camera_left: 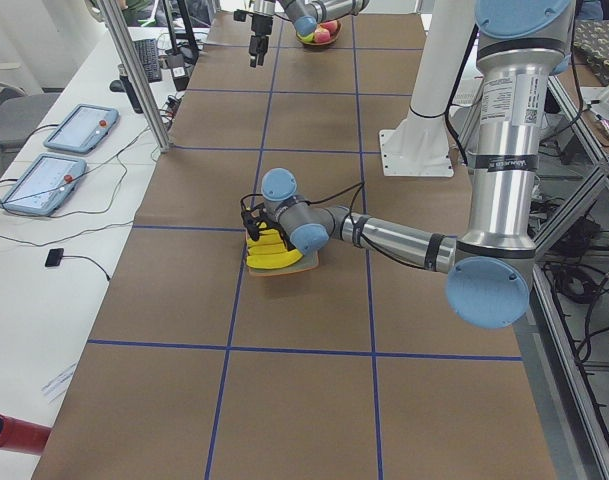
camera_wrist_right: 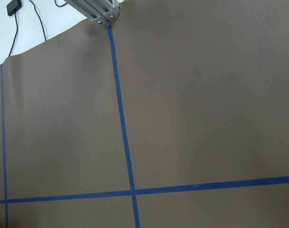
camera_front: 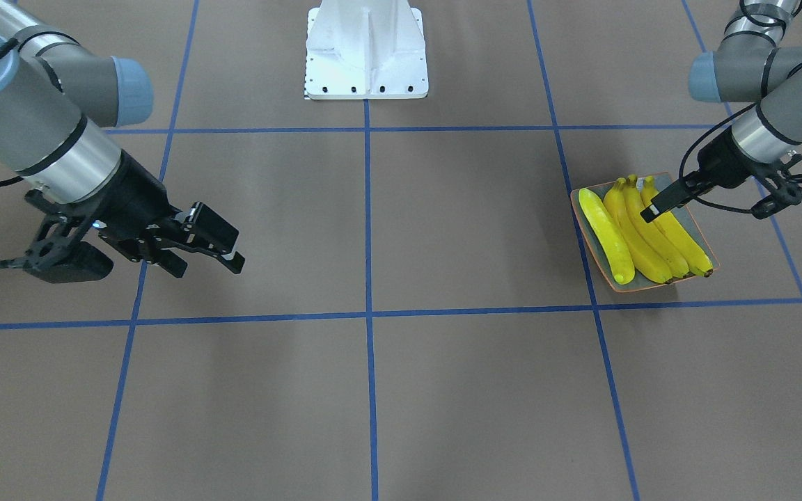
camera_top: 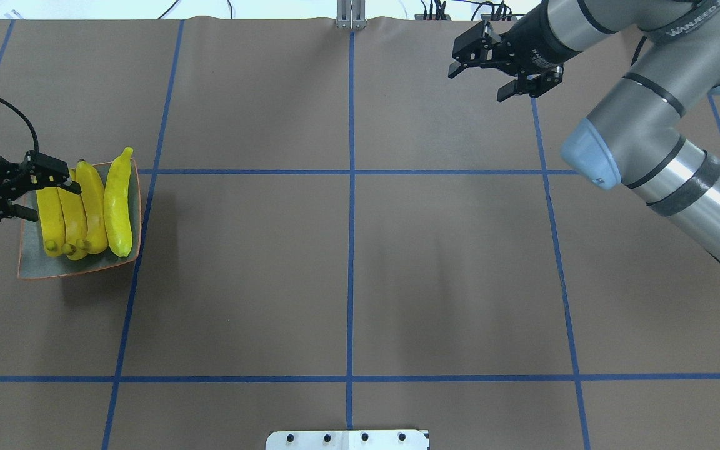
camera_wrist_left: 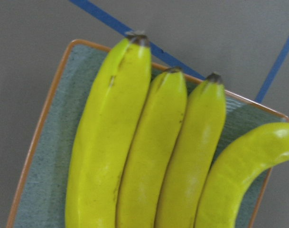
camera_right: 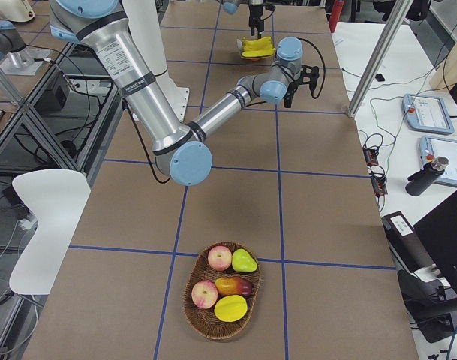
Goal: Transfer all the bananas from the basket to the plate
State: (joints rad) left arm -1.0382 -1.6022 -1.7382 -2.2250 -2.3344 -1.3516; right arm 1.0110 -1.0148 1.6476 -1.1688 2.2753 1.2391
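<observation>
4 bananas [camera_front: 641, 233] are found lying side by side on the plate [camera_top: 32, 265], which sits on the worktop [camera_top: 241, 281] far to the robot's left. None is seen in the basket [camera_right: 189, 307], where only other fruit [camera_right: 230, 307] is held. The transfer is therefore judged complete, and the step in hand is taken to be the release of the last banana. The left hand [camera_top: 57, 201] is held low over the row, fingers parted and nothing gripped; whether a fingertip touches a banana cannot be told. The right hand [camera_front: 207, 264] is spread and empty over bare worktop, well apart from the plate. The next move is judged to call only for a straight lift of the left hand, so that the row is not disturbed. 3 bananas are recorded as deeper yellow with dark tips. The 1 paler banana [camera_front: 606, 236], greenish, lies at the row's inner side, its tip reaching over the plate's rim.
</observation>
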